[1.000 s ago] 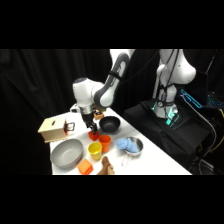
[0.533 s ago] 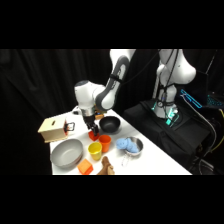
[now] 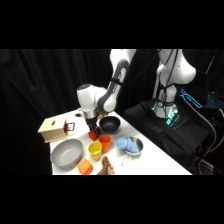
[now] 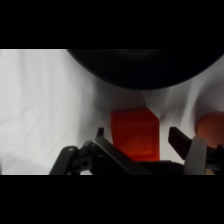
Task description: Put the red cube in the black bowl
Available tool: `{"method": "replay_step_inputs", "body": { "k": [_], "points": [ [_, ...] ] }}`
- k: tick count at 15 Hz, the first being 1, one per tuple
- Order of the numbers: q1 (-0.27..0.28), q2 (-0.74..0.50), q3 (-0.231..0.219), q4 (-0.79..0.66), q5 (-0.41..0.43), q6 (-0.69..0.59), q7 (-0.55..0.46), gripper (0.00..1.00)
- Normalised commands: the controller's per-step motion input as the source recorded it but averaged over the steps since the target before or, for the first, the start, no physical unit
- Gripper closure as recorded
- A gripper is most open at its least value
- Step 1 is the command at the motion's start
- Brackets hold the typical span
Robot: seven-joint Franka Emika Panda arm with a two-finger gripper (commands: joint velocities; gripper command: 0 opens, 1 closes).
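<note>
On the side view, going left to right, a wooden box (image 3: 51,129) is sitting at the left end of the white desk (image 3: 155,162), with a small dark-and-red item (image 3: 69,127) resting against its right side. In front of it a grey bowl (image 3: 66,152) is lying near the desk's front edge, and an orange block (image 3: 85,167) is lying just right of that bowl. A yellow cup (image 3: 95,149) and an orange cup (image 3: 104,142) are standing side by side, touching or nearly so, and a brown object (image 3: 106,166) is lying at the front edge below them. The pincer (image 3: 92,131) is hanging low over the desk with the red cube (image 3: 93,135) at its tips, just left of the black bowl (image 3: 109,124). Further right a metal pot (image 3: 129,145) with blue contents is standing apart from the cups. On the wrist view, the 2 fingers (image 4: 181,141) are standing spread, 1 on each side of the red cube (image 4: 134,133), with a narrow gap showing on the right side; the pincer is released, not clamping the cube. The cube is resting on the white desk (image 4: 45,105), just short of the black bowl's rim (image 4: 135,72), outside the bowl. The orange cup's edge (image 4: 212,129) is showing at the right.
</note>
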Motion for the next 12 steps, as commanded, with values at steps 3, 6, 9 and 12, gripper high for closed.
{"method": "replay_step_inputs", "body": {
  "k": [3,6,9,12],
  "points": [
    [-0.125,0.06,0.097,-0.02,-0.014,0.21,-0.11,0.0],
    [-0.132,0.06,0.103,-0.01,-0.01,0.21,-0.11,0.0],
    [-0.123,0.05,0.108,0.02,-0.014,0.2,-0.1,0.0],
    [-0.109,0.05,0.109,0.06,-0.016,0.16,-0.08,0.0]
  ]
}}
